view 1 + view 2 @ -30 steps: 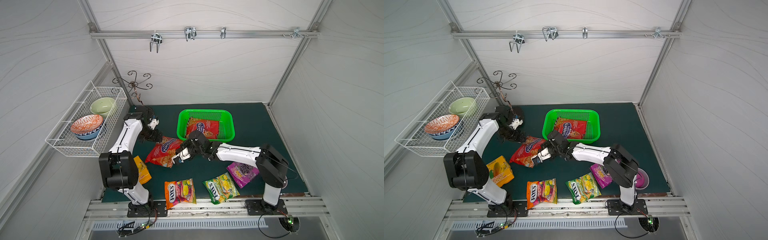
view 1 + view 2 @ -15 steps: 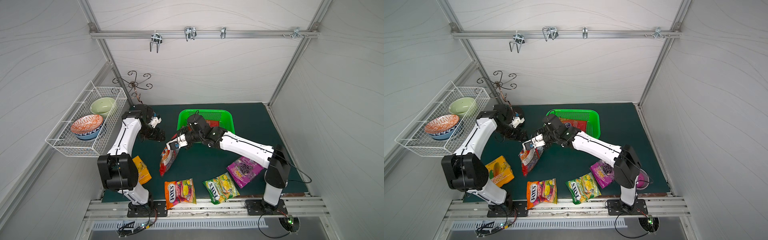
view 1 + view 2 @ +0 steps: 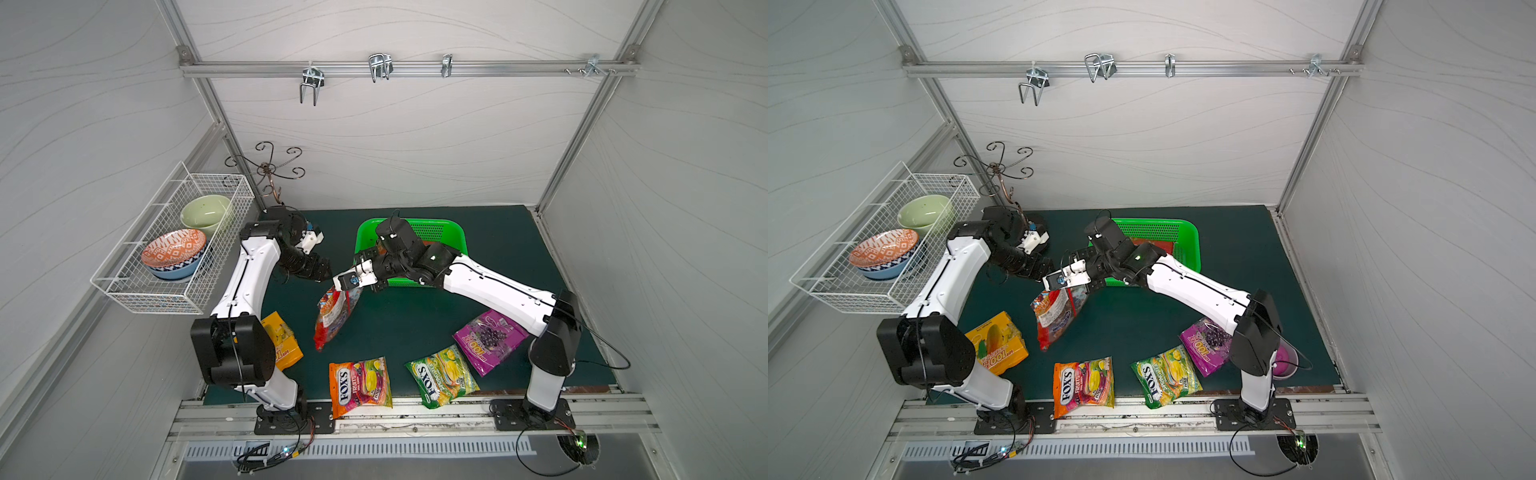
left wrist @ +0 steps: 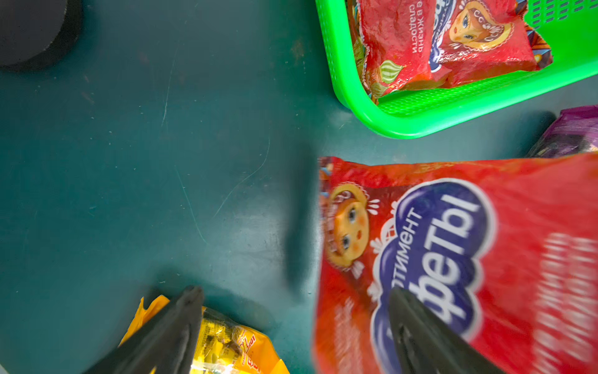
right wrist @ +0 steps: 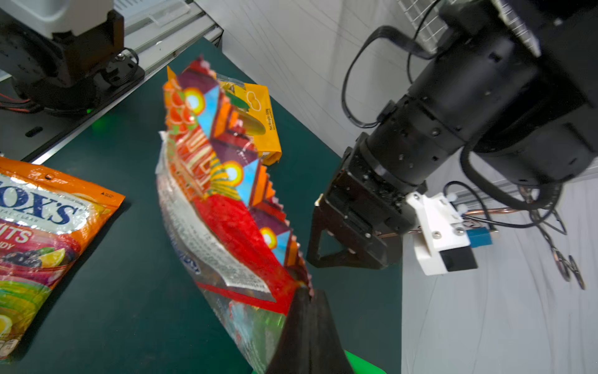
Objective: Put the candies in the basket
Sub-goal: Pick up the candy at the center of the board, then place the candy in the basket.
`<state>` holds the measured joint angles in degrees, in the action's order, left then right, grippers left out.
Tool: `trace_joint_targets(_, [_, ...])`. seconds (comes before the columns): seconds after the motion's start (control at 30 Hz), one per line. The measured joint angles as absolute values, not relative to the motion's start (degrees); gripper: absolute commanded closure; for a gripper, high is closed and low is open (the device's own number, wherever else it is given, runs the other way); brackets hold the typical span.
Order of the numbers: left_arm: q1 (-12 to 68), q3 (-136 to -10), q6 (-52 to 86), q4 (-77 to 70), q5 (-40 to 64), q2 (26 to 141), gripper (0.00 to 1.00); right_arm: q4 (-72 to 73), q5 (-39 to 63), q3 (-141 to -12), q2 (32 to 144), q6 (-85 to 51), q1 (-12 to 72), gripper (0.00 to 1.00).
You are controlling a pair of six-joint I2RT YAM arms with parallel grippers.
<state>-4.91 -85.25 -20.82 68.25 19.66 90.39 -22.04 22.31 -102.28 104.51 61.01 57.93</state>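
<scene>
Right gripper (image 5: 305, 293) is clamped on the top edge of a red candy bag (image 3: 332, 318). The bag hangs lengthwise below it over the dark green mat (image 3: 415, 324), outside the basket; can't tell if its lowest corner touches the mat. Left gripper (image 4: 295, 291) has its jaws spread wide with nothing between them. It sits close beside the held bag, and the right wrist view shows a gap between them.

Green basket (image 3: 460, 241) stands at the back of the mat, partly covered by the right arm in both top views. A second red candy bag (image 4: 437, 48) lies flat inside it.

Four more bags lie loose on the mat:
- yellow-orange bag (image 3: 996, 345) by the left arm's base
- orange FOX'S bag (image 3: 359, 384) and green FOX'S bag (image 3: 442, 376) side by side at the front edge, apart
- purple grape bag (image 3: 488, 338) just beside the green one, its far end under the right arm
</scene>
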Motion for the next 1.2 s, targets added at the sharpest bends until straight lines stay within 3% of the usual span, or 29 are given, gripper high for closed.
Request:
trace_joint_targets(0.5, [-4.89,-85.27,-19.75,68.12,19.11,90.35,0.07,-19.79,25.96,-111.59,104.51,53.93,50.26,1.0])
trace_joint_targets(0.8, [-4.89,-85.27,-19.2,68.07,19.18,90.35,0.07,-15.86,35.38,-111.59,105.34,47.57,38.57,1.0])
trace_joint_targets(1.2, [-4.89,-85.27,-18.09,68.05,20.73,90.35,0.07,-9.87,39.4,-113.86,115.07,46.35,33.98,1.0])
